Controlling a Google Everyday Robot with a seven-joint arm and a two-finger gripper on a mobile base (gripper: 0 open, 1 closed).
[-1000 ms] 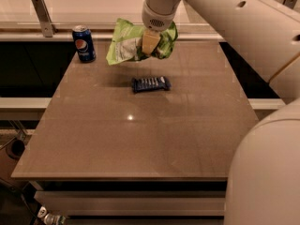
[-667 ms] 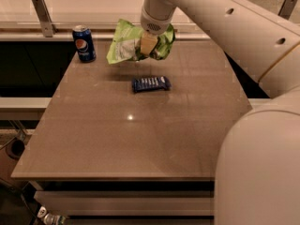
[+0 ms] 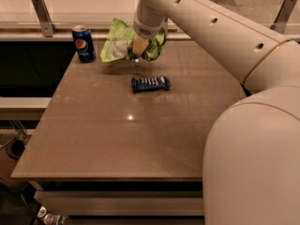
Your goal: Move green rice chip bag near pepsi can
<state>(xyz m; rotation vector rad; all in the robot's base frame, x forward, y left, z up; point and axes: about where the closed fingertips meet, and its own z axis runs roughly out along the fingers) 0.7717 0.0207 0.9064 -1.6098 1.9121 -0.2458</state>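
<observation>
The green rice chip bag is a crumpled lime-green foil bag with a white label panel, held a little above the far part of the table. My gripper is shut on the bag's middle, coming down from the arm above. The pepsi can stands upright at the table's far left corner, a short gap to the left of the bag. The bag's right part is partly hidden behind the gripper.
A flat dark-blue snack bar wrapper lies on the brown table just in front of the bag. A counter with metal brackets runs behind the table. My arm's large white body fills the right side.
The gripper has carried the green bag a little to the left, closer to the pepsi can. The can and the wrapper have not moved.
</observation>
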